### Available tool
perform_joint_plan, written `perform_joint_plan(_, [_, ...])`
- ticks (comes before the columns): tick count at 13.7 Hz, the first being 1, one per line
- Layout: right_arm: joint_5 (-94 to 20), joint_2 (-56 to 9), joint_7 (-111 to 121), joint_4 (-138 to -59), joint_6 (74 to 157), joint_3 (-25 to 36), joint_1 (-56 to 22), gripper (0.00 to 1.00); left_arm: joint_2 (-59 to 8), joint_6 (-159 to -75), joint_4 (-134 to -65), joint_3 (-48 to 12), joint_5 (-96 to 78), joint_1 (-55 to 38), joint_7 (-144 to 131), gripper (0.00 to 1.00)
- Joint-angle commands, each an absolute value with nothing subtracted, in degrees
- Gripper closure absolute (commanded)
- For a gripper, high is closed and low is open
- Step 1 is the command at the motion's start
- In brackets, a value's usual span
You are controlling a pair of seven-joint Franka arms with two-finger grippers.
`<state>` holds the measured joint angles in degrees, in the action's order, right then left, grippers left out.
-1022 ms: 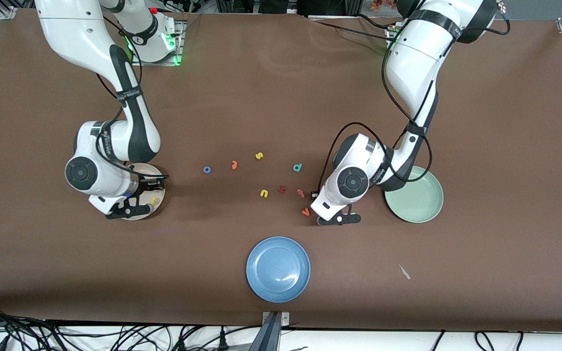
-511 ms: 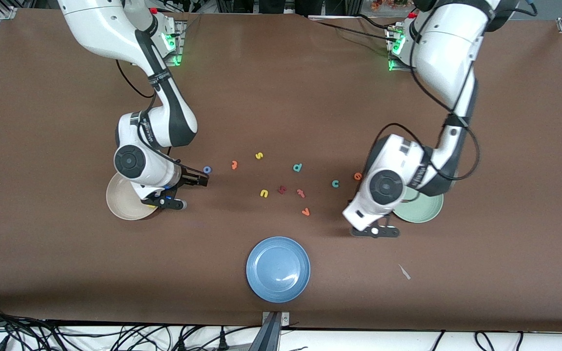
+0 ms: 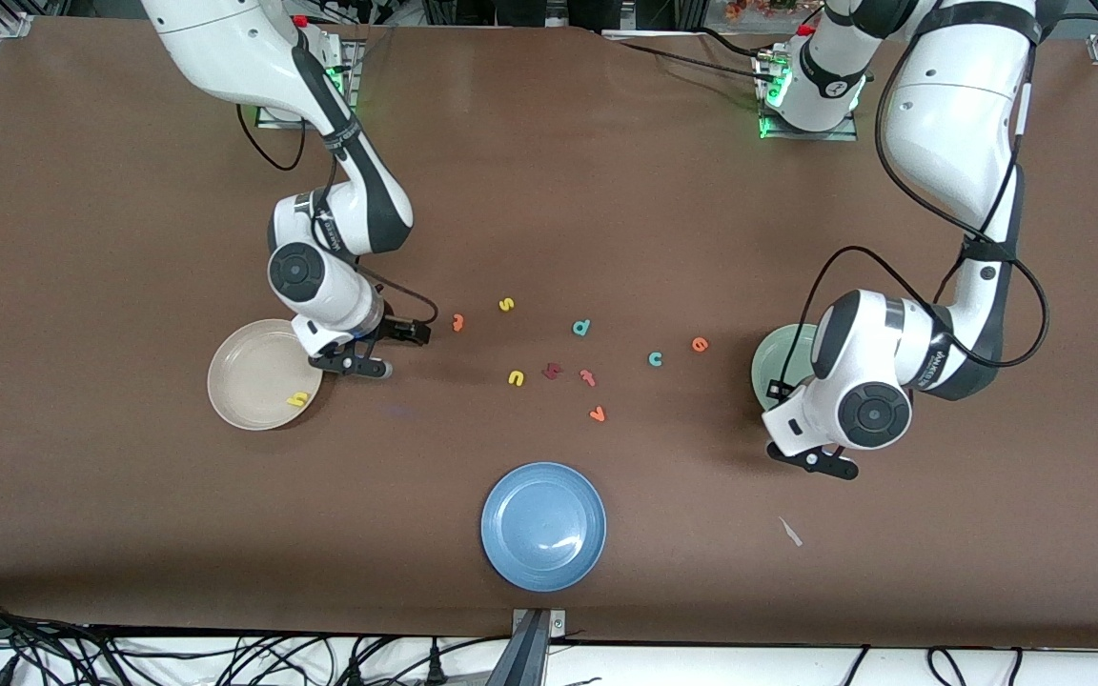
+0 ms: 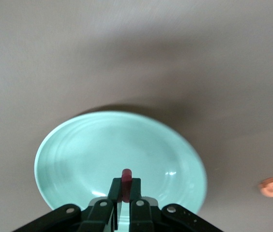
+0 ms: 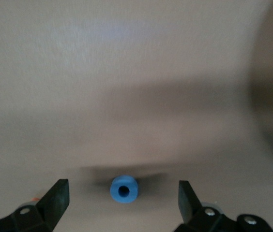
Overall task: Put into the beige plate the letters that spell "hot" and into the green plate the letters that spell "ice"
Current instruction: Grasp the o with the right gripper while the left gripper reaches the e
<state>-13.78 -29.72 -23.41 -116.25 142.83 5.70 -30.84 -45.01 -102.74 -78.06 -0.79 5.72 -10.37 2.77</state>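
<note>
From the front, both arms have swung off in the last second: the right gripper has left the beige plate, where the yellow "h" now lies dropped near the rim, so one letter of "hot" is home. That gripper now sits low over the table just beside the plate, with the orange "t" a little past its tips toward the left arm's end. The left gripper has carried across from the loose letters to the green plate and hangs over its edge; the teal "c" and orange "e" lie uncovered on the cloth, near it toward the right arm's end. On the left wrist view, the left gripper is pinched tight on the dark red "i", which stands over the green plate: a release here looks right. On the right wrist view, the right gripper is spread wide and empty, the blue "o" lying squarely between its fingers, ready to be taken.
</note>
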Motion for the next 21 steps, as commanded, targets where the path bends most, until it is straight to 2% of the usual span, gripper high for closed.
perform_joint_plan(1, [-14.33,-27.16,-24.26,-120.4,144.84,5.71,-32.25,0.01,-45.61,-102.66,-80.06,-1.49,5.45,-9.14,5.54,1.0])
perform_joint_plan(2, [-14.24,-27.25,-24.26,-120.67,144.93,5.71,-32.34,0.05,-45.96,-103.18,-80.59,-1.58,5.45,-9.05,5.54,1.0])
perform_joint_plan(3, [-13.89,-27.25,-24.26,-120.93,145.54,5.71,-32.43,0.08,-46.66,-103.27,-80.6,-1.58,5.45,-9.14,5.54,0.95])
perform_joint_plan(4, [-13.8,-27.33,-24.26,-121.02,145.98,5.71,-32.34,0.09,-47.63,-103.79,-80.51,-1.58,5.36,-8.97,5.54,0.86])
perform_joint_plan(5, [-13.71,-27.33,-24.17,-121.03,145.99,5.71,-32.43,0.13,-48.07,-104.49,-80.68,-1.58,5.36,-8.96,5.54,0.82])
perform_joint_plan(7, [-13.71,-27.33,-24.17,-120.94,145.99,5.71,-32.34,0.19,-48.43,-104.41,-80.6,-1.58,4.49,-8.96,5.54,0.66])
perform_joint_plan(8, [-13.62,-27.33,-24.08,-120.85,145.99,5.71,-32.34,0.21,-48.34,-104.41,-80.42,-1.58,4.48,-8.96,5.54,0.3])
perform_joint_plan(9, [-13.62,-27.33,-24.08,-120.85,145.99,5.8,-32.34,0.26,-48.25,-104.41,-80.16,-1.58,4.57,-8.96,5.54,0.0])
perform_joint_plan(14, [-11.87,-27.69,-24.08,-120.41,146.34,5.98,-32.34,0.35,-44.83,-102.4,-79.54,-1.84,4.57,-9.58,5.01,0.0])
perform_joint_plan(17, [-11.69,-27.95,-23.99,-120.41,147.04,6.06,-32.34,0.38,-43.24,-100.72,-79.72,-4.91,3.44,-9.58,3.18,0.0])
perform_joint_plan(21, [-11.51,-27.95,-23.91,-120.41,147.04,6.06,-32.34,0.49,-43.85,-101.33,-79.8,-6.94,1.14,-13.43,-15.86,0.0])
